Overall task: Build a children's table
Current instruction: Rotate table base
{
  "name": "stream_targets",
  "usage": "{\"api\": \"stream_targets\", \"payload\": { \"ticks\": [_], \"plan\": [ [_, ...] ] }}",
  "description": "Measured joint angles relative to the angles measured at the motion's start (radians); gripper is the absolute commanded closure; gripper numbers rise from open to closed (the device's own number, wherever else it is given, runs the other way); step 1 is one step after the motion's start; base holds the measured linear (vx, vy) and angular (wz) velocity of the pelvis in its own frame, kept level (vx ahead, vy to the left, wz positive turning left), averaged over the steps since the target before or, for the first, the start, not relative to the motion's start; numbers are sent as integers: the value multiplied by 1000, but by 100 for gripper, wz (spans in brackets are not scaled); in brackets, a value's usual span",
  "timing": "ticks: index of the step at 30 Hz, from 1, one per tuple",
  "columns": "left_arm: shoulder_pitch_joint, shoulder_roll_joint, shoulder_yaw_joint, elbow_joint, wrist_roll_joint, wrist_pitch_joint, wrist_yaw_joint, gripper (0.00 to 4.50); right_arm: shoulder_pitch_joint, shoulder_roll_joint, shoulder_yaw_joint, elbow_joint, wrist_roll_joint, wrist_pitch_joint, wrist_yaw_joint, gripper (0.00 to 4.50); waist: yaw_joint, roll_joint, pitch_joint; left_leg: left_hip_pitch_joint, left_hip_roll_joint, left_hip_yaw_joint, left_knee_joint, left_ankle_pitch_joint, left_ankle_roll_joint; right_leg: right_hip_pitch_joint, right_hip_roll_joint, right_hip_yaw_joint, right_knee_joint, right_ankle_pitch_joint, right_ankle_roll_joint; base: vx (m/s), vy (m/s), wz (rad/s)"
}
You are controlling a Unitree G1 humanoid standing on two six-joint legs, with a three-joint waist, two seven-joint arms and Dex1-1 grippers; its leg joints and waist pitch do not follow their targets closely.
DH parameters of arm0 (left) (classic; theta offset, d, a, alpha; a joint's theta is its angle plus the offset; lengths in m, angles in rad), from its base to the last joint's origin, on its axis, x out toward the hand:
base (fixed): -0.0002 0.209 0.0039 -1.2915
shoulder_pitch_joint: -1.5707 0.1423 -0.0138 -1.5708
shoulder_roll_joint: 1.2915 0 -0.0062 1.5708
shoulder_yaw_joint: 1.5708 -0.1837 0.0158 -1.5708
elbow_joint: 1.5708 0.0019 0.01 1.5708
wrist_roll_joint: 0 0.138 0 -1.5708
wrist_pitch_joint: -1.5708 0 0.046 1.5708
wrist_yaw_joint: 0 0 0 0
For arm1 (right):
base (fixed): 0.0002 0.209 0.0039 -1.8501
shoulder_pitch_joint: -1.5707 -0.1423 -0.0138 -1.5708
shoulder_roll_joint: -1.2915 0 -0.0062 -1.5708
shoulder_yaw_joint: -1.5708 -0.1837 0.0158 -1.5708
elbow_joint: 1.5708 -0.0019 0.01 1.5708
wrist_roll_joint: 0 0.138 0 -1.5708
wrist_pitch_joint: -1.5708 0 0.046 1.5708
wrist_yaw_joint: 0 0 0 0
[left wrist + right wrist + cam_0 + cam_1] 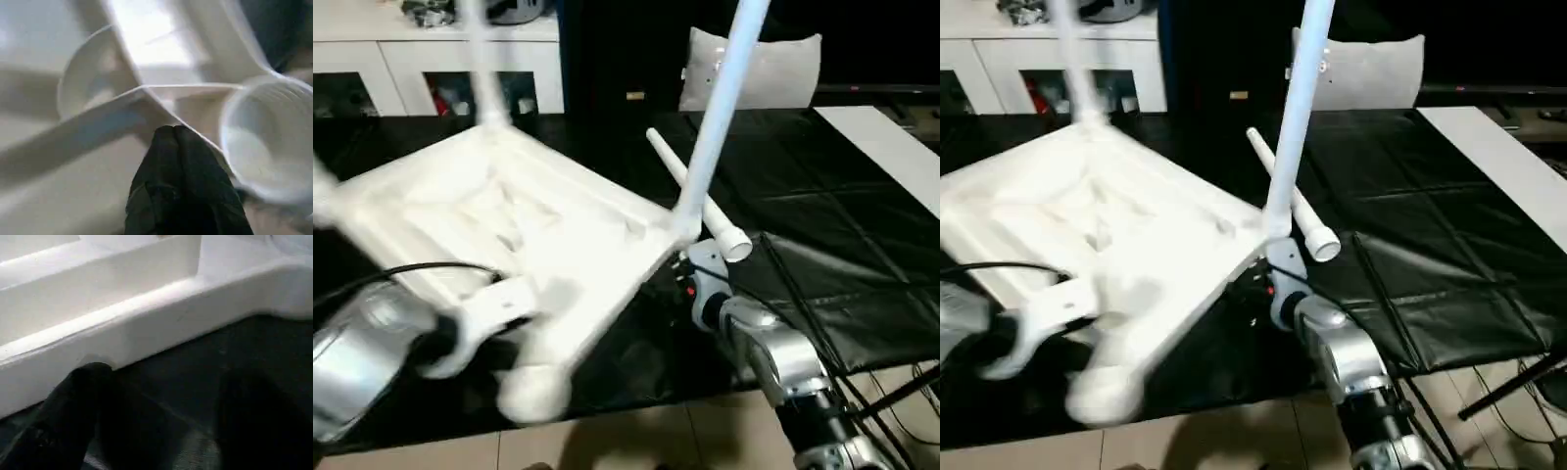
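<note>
The children's table top [524,220] lies upside down and tilted on the black mat, ribbed underside up. One leg [481,59] stands in its far corner socket. Another leg [717,108] rises from the right corner. A third leg [690,186] lies loose on the mat behind that corner, open end toward me. My left gripper [176,142] is at the near left edge, shut on a thin rib beside an empty round socket [266,142]. My right gripper [168,377] is open, low on the mat, just short of the top's right rim [146,328], holding nothing.
A white cabinet [431,59] stands at the back left and a grey-white pillow [754,69] at the back. A white board [891,147] lies on the right. The black mat [842,235] ends at a tiled floor [636,436] in front. Cables and a stand [891,392] are at the near right.
</note>
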Motion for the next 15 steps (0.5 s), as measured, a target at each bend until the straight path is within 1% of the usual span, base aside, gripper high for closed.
{"api": "stream_targets", "payload": {
  "ticks": [2, 4, 6, 9, 11, 13, 15],
  "plan": [
    [-23, -37, -13, 2, -31, -19, -30, 447, -23, 0, -1, 31, -7, -16, 0, 0, -12, 0, 0, 0, 0, 0, 0, 0, 0, 0, 0, 0, 0, 1, -1, 0, 0, 0],
    [-49, -84, -32, 33, -43, -32, -38, 447, -35, 0, -4, 49, -9, -26, 0, 0, -17, 0, 0, 0, 0, 0, 0, 0, 0, -1, 0, 0, 2, 1, -1, 0, 0, 0],
    [-80, -130, -55, 83, -41, -64, -36, 447, -52, 0, -6, 70, -11, -33, 0, 0, -17, 0, 0, 0, 1, 0, 0, 0, 0, -1, 0, -1, 3, 0, -1, 0, 0, 0],
    [-126, -203, -77, 167, -9, -116, 19, 447, -65, 9, -6, 77, -13, -51, 2, 0, -20, 0, 0, 0, 1, 0, 0, 0, -1, -2, 1, -1, 4, 0, -1, 0, 0, 0],
    [-164, -261, -77, 253, 19, -158, 87, 447, -67, 15, -6, 78, -14, -62, 4, 0, -16, 0, 0, -1, 1, 0, 0, 1, -1, -2, 1, -1, 4, 1, -1, 0, 0, 0],
    [-185, -288, -76, 303, 42, -193, 141, 447, -72, 23, -2, 78, -14, -64, 6, 0, -18, 0, 0, 0, 1, 0, 0, 1, -1, -2, 1, -1, 4, 1, -1, 0, 0, 0],
    [-193, -308, -70, 338, 53, -219, 178, 447, -72, 22, -3, 77, -14, -68, 6, 0, -14, 1, 0, 0, 1, 0, 0, 1, -1, -1, 1, -1, 4, 1, -1, 0, 0, 0]
  ]
}}
